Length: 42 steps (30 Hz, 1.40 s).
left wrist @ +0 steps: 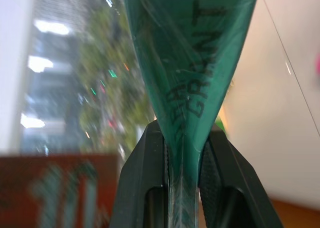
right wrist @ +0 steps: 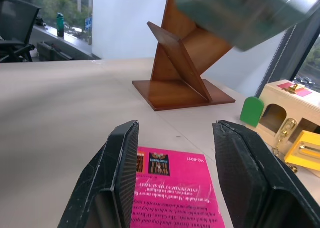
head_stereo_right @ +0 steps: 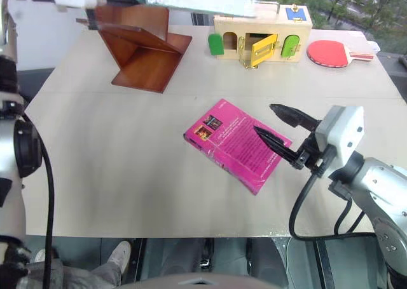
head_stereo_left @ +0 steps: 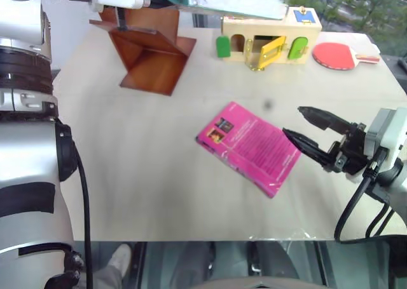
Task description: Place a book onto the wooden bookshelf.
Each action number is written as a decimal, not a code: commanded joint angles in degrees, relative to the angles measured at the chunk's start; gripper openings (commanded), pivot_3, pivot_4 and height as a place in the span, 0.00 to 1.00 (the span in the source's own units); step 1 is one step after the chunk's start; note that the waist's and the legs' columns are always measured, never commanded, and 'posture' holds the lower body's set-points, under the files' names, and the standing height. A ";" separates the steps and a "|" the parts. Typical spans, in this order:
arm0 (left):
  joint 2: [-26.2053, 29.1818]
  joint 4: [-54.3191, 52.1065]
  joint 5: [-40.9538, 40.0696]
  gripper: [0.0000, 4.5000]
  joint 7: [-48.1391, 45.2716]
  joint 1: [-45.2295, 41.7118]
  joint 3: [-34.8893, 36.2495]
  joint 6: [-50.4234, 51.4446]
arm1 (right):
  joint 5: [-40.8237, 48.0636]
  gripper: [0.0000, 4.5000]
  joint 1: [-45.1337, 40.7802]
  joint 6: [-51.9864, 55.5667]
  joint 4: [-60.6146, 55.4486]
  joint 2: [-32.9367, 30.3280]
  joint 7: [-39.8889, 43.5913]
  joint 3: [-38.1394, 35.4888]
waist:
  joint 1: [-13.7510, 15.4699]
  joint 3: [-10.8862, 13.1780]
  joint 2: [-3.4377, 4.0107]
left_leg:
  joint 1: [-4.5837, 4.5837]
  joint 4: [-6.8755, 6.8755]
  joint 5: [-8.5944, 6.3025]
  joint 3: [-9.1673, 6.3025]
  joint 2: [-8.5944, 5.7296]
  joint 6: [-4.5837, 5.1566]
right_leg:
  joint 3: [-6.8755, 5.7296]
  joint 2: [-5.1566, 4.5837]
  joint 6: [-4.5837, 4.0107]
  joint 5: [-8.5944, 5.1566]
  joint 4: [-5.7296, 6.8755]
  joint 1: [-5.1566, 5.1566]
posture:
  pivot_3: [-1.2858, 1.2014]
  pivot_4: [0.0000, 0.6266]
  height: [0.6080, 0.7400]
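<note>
The teal-blue book (head_stereo_left: 236,0) hangs in the air at the far side of the table, just above and to the right of the wooden bookshelf (head_stereo_left: 152,55). In the left wrist view my left gripper (left wrist: 184,134) is shut on the book's (left wrist: 192,62) edge, with one black finger (left wrist: 142,183) on each side. The reddish-brown bookshelf (right wrist: 181,62) of slanted boards stands on the table at the far left. My right gripper (head_stereo_left: 292,121) hovers open at the right, near the right edge of the pink book, and holds nothing.
A magenta-pink book (head_stereo_left: 251,146) lies flat in the middle of the table. At the back stand a pale wooden box with coloured doors (head_stereo_left: 270,38) and, to its right, a red table-tennis paddle (head_stereo_left: 337,55). The pale table (head_stereo_left: 140,174) ends close in front.
</note>
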 commanded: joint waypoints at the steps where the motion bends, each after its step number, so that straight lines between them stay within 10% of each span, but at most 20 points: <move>1: 3.29 6.22 8.99 0.17 3.81 -6.25 -2.66 -2.97 | 1.44 0.53 -2.30 -0.99 -0.59 -0.16 -0.54 -1.35 | -0.06 0.13 -0.06 | -0.06 0.08 0.00 0.02 0.00 0.01 | 0.02 0.00 0.00 0.00 0.09 -0.04 | 0.52 0.24 1.00; 17: -1.89 23.95 29.19 0.17 24.33 -7.24 -13.31 4.50 | 5.43 0.53 -24.89 13.85 6.86 -5.72 -12.16 2.38 | -0.71 0.39 -0.33 | -0.02 0.55 -0.04 0.24 0.01 0.08 | 0.23 -0.10 0.02 -0.01 0.80 -0.21 | 0.52 0.24 1.00; 24: -1.99 27.01 31.79 0.16 29.65 -7.55 -14.63 6.75 | 2.61 0.98 -29.24 12.57 7.63 -4.79 -10.54 4.47 | -1.63 0.39 -0.32 | -0.05 0.50 -0.04 0.35 0.02 0.08 | 0.35 -0.11 0.02 0.00 0.88 -0.36 | 0.52 0.24 1.00; 32: -2.07 28.41 31.42 0.16 31.93 -6.73 -13.82 7.11 | 1.95 0.98 -30.81 11.35 6.86 -3.12 -7.83 6.31 | -1.72 0.39 -0.32 | 0.03 0.68 -0.04 0.42 0.03 0.08 | 0.47 -0.10 0.02 -0.01 1.35 -0.46 | 0.52 0.24 1.00; 40: 2.07 26.78 27.26 0.75 28.83 -5.33 -10.34 -1.61 | 2.37 1.00 -28.03 11.68 6.12 -3.79 -5.59 4.93 | -1.69 0.39 -0.32 | 0.01 0.77 -0.03 0.52 0.05 0.08 | 0.58 -0.10 0.01 -0.01 1.57 -0.57 | 0.52 0.24 1.00; 42: 4.35 25.67 24.92 0.75 26.75 -3.96 -8.79 -6.40 | 3.04 1.00 -26.76 12.01 5.64 -4.30 -4.96 4.03 | -1.61 0.39 -0.32 | -0.02 0.77 -0.04 0.52 0.05 0.08 | 0.57 -0.13 0.01 -0.01 1.59 -0.57 | 0.52 0.24 1.00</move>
